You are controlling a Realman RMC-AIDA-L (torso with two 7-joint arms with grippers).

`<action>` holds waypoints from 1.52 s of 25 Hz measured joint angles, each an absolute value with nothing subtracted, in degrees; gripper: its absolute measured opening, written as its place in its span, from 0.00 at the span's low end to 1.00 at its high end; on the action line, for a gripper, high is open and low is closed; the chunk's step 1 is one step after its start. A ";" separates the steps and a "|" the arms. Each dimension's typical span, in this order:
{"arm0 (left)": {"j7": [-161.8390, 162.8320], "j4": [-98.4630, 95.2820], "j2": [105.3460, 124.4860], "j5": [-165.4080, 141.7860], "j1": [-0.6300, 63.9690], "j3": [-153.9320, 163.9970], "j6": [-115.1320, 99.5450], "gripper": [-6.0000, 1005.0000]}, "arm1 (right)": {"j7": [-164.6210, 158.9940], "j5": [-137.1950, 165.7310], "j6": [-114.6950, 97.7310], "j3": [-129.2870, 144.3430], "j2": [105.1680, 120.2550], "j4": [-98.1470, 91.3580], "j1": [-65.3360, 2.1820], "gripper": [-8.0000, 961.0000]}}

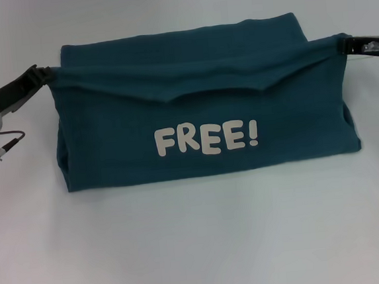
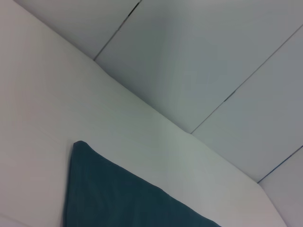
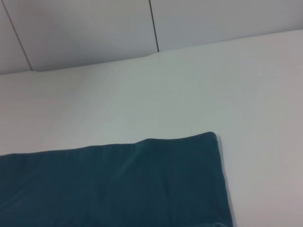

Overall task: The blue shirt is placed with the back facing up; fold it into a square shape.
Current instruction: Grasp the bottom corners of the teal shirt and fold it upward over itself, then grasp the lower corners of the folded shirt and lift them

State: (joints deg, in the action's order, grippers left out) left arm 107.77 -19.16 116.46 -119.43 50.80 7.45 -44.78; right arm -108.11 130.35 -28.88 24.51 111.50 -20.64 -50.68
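The blue shirt [image 1: 204,124] lies across the middle of the white surface [image 1: 199,247], its long axis running from left to right, already doubled into a wide band that shows a pale "FREE!" print [image 1: 206,138], so the pictures contradict any notion of a plain garment. The left gripper [image 1: 43,73] is pinched onto the upper fold's left end and the right gripper [image 1: 341,43] onto its right end; both are closed narrow on cloth, holding that fold taut between them a little short of the far edge of the layer beneath, which peeks out behind. Each arm sits at its own end, neither nearer the middle. Judging from this, the lengthwise fold is being laid down, and the band remains far wider than deep, so getting to a square would call for bringing one end across toward the other along that long axis. The wrist views show only shirt corners and bare surface.
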 joint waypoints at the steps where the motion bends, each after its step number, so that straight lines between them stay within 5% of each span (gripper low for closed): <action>1: 107.76 -19.16 116.49 -119.43 50.79 7.45 -44.66 0.04 | -108.11 130.34 -28.85 24.55 111.50 -20.64 -50.70 0.09; 8: 107.81 -19.29 116.66 -119.44 50.72 7.48 -44.03 0.06 | -108.10 130.35 -29.52 24.55 111.62 -20.86 -50.63 0.09; 14: 107.68 -19.69 117.16 -118.78 50.61 7.43 -42.60 0.12 | -107.99 130.34 -30.69 25.51 111.81 -21.93 -50.37 0.33; 22: 107.15 -19.69 117.25 -118.12 50.24 7.33 -41.36 0.28 | -107.57 130.34 -31.06 25.93 112.30 -23.59 -50.21 0.51; 30: 107.62 -22.53 116.59 -118.23 45.17 9.88 -51.62 0.73 | -112.17 130.33 -41.70 25.45 110.76 -26.84 -46.76 0.83; 38: 107.69 -27.81 117.04 -118.21 39.38 15.96 -60.78 0.78 | -119.36 130.35 -58.17 25.65 110.11 -32.56 -41.06 0.89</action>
State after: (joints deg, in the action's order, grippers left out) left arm 107.69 -27.81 117.04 -118.21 39.38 15.96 -60.78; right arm -119.36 130.35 -58.17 25.65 110.11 -32.56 -41.06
